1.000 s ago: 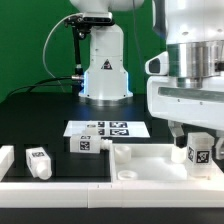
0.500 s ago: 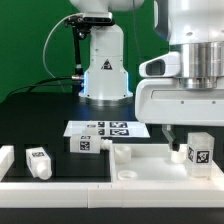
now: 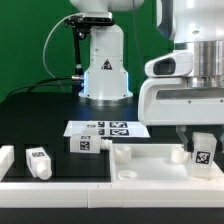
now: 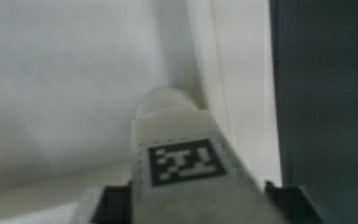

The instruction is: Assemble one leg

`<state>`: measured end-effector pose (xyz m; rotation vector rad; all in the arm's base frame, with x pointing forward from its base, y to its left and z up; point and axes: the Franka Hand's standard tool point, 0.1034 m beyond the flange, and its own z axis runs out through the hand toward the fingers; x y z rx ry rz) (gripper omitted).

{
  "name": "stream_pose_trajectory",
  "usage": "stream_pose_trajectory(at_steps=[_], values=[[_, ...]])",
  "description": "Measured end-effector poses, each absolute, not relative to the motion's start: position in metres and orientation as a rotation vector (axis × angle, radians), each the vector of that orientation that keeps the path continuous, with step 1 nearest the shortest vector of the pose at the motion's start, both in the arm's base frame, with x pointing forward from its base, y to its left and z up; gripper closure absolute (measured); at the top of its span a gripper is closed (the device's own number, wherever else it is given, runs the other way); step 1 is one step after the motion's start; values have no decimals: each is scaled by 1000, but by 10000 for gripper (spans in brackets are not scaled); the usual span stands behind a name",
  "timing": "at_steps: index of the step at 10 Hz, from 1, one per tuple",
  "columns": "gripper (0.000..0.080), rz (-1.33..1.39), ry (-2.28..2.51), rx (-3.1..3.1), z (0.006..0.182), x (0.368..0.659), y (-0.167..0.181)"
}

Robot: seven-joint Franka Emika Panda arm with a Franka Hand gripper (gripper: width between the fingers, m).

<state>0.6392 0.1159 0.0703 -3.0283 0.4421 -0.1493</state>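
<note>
My gripper (image 3: 200, 142) is at the exterior view's right, closing on a leg (image 3: 203, 152), a small white block with a tag, standing upright on the right end of the large white panel (image 3: 150, 165). In the wrist view the leg (image 4: 185, 150) stands between my two dark fingers (image 4: 115, 205), tag facing the camera, with the white panel (image 4: 69, 90) behind it. My gripper (image 4: 197, 208) is closing on it from both sides. Three more legs lie on the table: one (image 3: 38, 161) at the left and two (image 3: 88, 143) by the marker board.
The marker board (image 3: 105, 129) lies behind the panel. The arm's white base (image 3: 105, 70) stands at the back. Another white part (image 3: 5, 158) lies at the far left edge. The black table (image 4: 327, 90) shows beside the panel's edge.
My gripper, with the leg in it, has turned in place. The loose legs and the panel have not moved.
</note>
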Motion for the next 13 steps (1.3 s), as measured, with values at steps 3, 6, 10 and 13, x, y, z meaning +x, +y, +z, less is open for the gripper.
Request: stream_pose_trajectory(at_steps=[3,6,10,13], values=[[509,-130,917,-2917,69,639,115],[509,-28,1567,-2614,67,640,113],[509,39,2125,-2130,66,643,116],[286,-14,1808,-2396,66,645,114]])
